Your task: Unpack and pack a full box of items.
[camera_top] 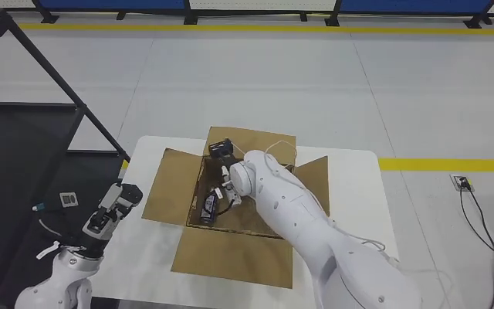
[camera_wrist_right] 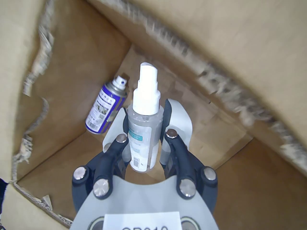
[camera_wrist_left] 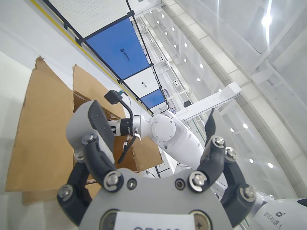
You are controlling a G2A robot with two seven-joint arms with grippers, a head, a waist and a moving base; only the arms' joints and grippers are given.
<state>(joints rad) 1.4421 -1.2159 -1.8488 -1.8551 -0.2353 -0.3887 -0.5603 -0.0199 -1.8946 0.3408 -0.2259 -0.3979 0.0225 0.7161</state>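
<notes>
An open cardboard box [camera_top: 231, 255] stands in the middle of the white table [camera_top: 351, 193], flaps spread. My right gripper [camera_wrist_right: 145, 111] is down inside the box [camera_wrist_right: 84, 56], shut on a clear spray bottle [camera_wrist_right: 142, 132] with a white pump top, held upright. Just beyond it a blue spray can [camera_wrist_right: 105, 108] leans in the box corner; in the top view the can [camera_top: 210, 205] is dark, beside the right gripper [camera_top: 227, 189]. My left gripper [camera_wrist_left: 154, 116] is open and holds nothing, tilted up beside the box's left flap [camera_wrist_left: 43, 125], at the table's left edge [camera_top: 116, 205].
A black frame and dark panel [camera_top: 46, 147] stand left of the table. The right arm [camera_wrist_left: 172, 132] spans over the box's right half. Bare tabletop lies to the right of the box and at the front left corner.
</notes>
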